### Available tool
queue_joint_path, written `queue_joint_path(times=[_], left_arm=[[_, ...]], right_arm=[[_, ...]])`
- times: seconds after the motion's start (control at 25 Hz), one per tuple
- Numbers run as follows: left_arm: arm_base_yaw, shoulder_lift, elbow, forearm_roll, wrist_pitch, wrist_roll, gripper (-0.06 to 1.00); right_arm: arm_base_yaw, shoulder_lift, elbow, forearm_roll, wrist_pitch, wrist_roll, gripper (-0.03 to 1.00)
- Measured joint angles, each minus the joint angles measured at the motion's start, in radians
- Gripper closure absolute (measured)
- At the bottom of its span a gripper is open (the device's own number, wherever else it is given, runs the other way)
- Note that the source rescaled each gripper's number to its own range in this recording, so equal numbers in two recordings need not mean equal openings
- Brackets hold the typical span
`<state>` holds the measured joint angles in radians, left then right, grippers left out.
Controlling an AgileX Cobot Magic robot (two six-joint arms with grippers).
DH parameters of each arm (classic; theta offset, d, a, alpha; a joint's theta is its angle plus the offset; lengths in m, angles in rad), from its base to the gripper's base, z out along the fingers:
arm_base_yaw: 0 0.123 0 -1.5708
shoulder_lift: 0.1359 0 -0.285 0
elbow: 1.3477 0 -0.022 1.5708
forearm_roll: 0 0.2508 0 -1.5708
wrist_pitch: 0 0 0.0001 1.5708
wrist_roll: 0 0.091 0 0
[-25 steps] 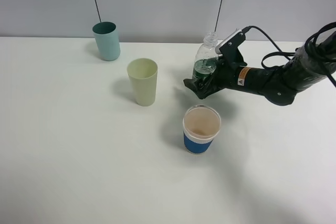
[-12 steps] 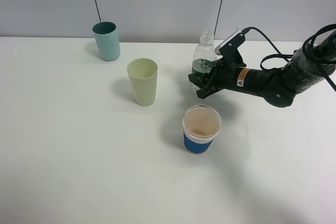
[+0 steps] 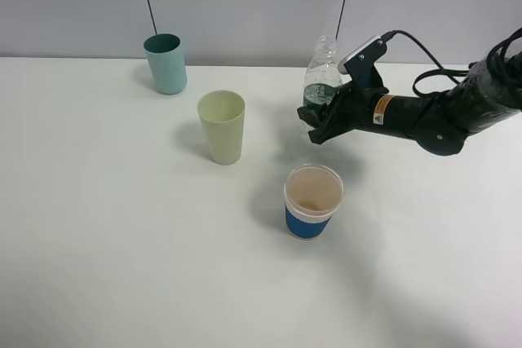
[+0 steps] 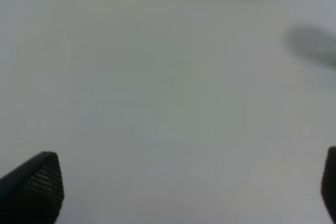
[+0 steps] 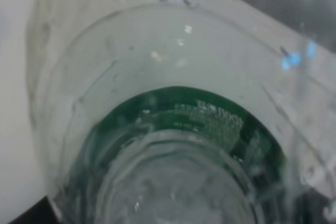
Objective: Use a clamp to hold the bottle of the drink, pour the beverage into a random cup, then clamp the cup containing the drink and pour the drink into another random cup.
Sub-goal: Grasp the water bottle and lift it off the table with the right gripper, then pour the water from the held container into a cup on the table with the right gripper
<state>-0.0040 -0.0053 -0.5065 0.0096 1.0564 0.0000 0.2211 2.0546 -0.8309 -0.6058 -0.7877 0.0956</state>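
Blue-banded cup [image 3: 313,201] near bottle [image 3: 320,79]; teal cup [image 3: 165,63] apart.

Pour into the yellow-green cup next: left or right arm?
Right. The right claw is shut on the bottle, close to the yellow-green cup. The left claw is open, empty, outside the overhead view.

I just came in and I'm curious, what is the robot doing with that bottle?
The right gripper is shut on the small green-labelled bottle, holding it nearly upright beyond the blue-banded cup. Nothing is being poured yet. The yellow-green cup and teal cup stand untouched, and the left gripper is open over bare table.
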Motion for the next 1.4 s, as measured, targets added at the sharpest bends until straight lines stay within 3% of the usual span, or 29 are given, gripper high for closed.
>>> queue_joint_path(times=[0.4, 0.68, 0.8, 1.12, 1.4], left_arm=[[0.0, 0.0, 0.0, 0.0, 0.0, 0.0, -0.06], [0.0, 0.0, 0.0, 0.0, 0.0, 0.0, -0.06], [0.0, 0.0, 0.0, 0.0, 0.0, 0.0, -0.06], [0.0, 0.0, 0.0, 0.0, 0.0, 0.0, -0.06], [0.0, 0.0, 0.0, 0.0, 0.0, 0.0, -0.06]], right_arm=[[0.004, -0.169, -0.004, 0.002, 0.121, 0.077, 0.97], [0.066, -0.199, -0.129, -0.041, 0.431, 0.224, 0.97], [0.094, -0.199, -0.185, -0.107, 0.5, 0.258, 0.97], [0.172, -0.199, -0.246, -0.339, 0.514, 0.269, 0.97], [0.233, -0.199, -0.284, -0.416, 0.65, 0.27, 0.97]])
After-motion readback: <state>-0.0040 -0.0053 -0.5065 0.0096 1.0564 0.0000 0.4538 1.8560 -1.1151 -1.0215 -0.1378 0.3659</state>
